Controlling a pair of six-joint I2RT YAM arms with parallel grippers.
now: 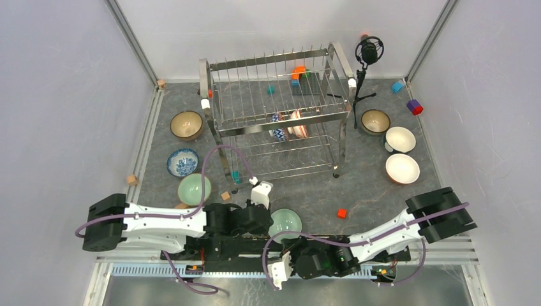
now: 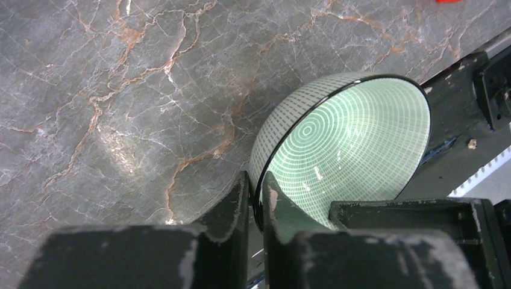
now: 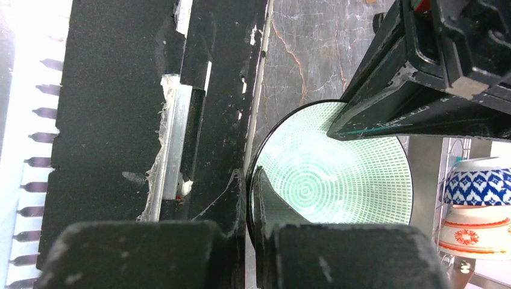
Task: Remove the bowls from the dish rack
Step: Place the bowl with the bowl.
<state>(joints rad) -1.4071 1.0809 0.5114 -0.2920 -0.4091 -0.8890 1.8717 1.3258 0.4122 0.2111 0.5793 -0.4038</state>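
Note:
The steel dish rack [image 1: 281, 108] stands at the back middle. On its lower tier a blue-and-white bowl [image 1: 278, 126] and a red-and-white floral bowl [image 1: 298, 124] stand on edge; both also show in the right wrist view, the blue-and-white bowl [image 3: 476, 180] above the floral bowl [image 3: 476, 232]. A pale green bowl [image 1: 285, 223] is held near the arm bases. My left gripper [image 1: 270, 218] is shut on its rim, one finger inside and one outside [image 2: 256, 180]. My right gripper [image 1: 291, 241] is shut on the same bowl's rim [image 3: 248, 174] from the near side.
On the left of the table lie a brown bowl [image 1: 187, 125], a blue-and-white bowl [image 1: 182, 162] and a second pale green bowl [image 1: 194, 189]. On the right lie a brown bowl [image 1: 375, 121] and two white bowls [image 1: 400, 139] [image 1: 402, 168]. Small coloured blocks and a microphone tripod [image 1: 367, 57] stand around.

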